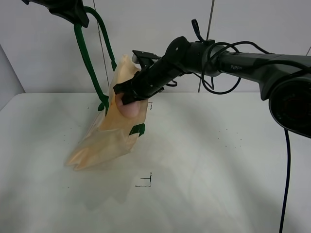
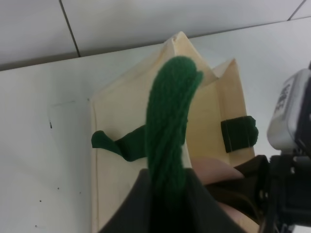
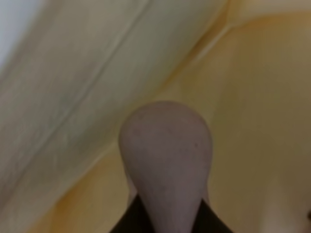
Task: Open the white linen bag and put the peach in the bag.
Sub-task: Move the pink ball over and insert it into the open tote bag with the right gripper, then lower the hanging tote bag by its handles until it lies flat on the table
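My left claw sits at the top left corner of the high view, half cut off by the frame. Its own camera shows the green strap between the dark fingers, with the bag beyond. My right claw is partly buried in the mouth of the white linen bag. Its camera is so close that everything blurs, with pale cloth on every side and just slivers of dark fingers at the edge. I cannot tell how deep the bag goes.

The left claw is clamped tight on the green strap, which runs straight out between the fingers and holds up the bag by one side. The right claw is pinched on the peach, with a finger on either flank.

The peach is at the bag's opening, just inside the rim, beside a green tab. From the left wrist only its pink top shows above the cloth edge.

The bag hangs tilted. Its long axis runs from the raised rim, high and near the middle of the high view, down and left to its bottom end, which seems to rest on the table. Its mouth faces up and to the right, towards my right arm.
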Available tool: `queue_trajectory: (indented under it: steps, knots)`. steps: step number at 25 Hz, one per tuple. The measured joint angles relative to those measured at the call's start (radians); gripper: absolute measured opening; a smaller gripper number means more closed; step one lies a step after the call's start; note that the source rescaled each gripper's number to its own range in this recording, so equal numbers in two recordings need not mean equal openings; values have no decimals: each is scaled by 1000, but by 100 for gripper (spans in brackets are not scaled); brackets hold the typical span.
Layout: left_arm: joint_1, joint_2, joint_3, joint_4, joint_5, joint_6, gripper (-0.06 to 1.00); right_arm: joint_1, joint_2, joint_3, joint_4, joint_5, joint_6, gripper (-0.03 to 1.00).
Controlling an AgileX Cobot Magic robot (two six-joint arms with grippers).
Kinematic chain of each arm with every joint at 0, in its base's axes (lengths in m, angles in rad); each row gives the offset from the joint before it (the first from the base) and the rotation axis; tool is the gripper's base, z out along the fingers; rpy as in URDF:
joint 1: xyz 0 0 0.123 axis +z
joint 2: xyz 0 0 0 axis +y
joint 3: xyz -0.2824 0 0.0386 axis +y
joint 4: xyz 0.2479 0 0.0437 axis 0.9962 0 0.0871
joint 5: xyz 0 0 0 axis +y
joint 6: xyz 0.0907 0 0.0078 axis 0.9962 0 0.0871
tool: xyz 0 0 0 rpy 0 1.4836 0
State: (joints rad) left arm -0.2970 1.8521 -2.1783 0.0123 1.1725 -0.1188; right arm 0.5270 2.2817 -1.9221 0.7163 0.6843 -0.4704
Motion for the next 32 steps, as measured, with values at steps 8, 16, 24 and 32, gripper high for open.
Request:
queue_trajectory:
  steps: [8, 16, 24, 32]
  knots:
    - [0, 0, 0, 0, 0, 0, 0, 0, 5, 0, 22, -22, -7, 75]
    - [0, 0, 0, -1, 0, 0, 0, -19, 7, -51, -118, 111, 134, 100]
    - [0, 0, 0, 0, 0, 0, 0, -68, 10, -296, -584, 471, 459, 100]
    - [0, 0, 0, 0, 0, 0, 0, -212, 10, -309, -679, 528, 512, 100]
